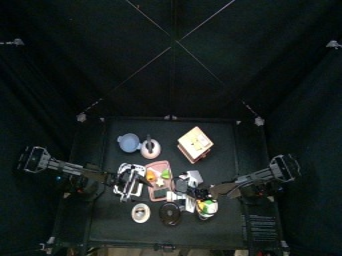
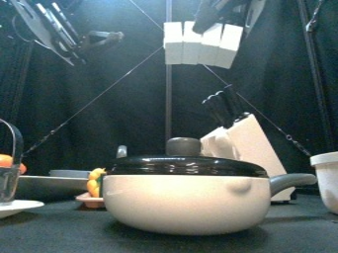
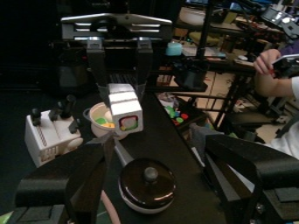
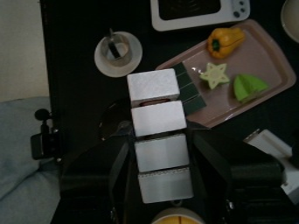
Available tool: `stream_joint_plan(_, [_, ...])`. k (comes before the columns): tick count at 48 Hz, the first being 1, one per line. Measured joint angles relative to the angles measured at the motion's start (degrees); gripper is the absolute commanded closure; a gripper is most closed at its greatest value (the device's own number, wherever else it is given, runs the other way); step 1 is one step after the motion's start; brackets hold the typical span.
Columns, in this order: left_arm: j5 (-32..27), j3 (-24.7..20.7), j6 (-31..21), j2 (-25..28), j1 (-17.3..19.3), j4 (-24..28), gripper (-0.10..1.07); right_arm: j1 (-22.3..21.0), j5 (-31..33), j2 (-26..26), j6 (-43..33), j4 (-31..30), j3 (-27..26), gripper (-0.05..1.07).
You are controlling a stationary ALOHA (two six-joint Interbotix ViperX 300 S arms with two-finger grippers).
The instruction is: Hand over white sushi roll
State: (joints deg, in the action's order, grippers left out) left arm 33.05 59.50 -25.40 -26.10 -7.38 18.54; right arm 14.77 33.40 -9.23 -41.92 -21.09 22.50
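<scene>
Because the white sushi roll [image 4: 155,87] must pass to the other arm, the right gripper [image 4: 160,156] holds it clamped between its jaws high above the table [image 1: 134,125], one end free, while the left gripper [image 3: 152,156] faces it, wide open and empty, ready, I judge, to receive.

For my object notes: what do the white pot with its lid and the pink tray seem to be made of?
The white pot looks like glazed ceramic or enamel: a smooth, cream, softly shiny body with a moulded handle. Its lid is dark and glossy with a round knob, perhaps tinted glass or enamel; I cannot tell which. The pink tray looks like matt plastic: flat even colour, rounded raised rim.
</scene>
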Motion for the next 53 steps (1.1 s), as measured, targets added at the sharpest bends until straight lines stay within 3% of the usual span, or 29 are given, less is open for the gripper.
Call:
stream_joint_plan(12, [-0.09,-5.01,0.62,5.54,0.0,-1.23,-0.03,-0.97,-0.35,1.41,-0.18,-4.57,-2.81,0.39])
stream_joint_plan(26, [-0.53,-8.17,8.53,10.28,0.62,-6.06,-0.03,-1.32,-2.37,1.41,-0.35,-6.06,-4.39,0.39])
stream_joint_plan(43, [-0.53,-8.88,14.41,11.43,0.44,-16.7,-0.02,-3.52,-5.54,1.41,-0.44,-5.89,-4.39,0.39])
stream_joint_plan(53, [-0.53,-8.88,15.64,11.51,0.35,-17.75,0.06,-4.04,-7.56,1.32,-0.44,-5.8,-4.39,0.39])
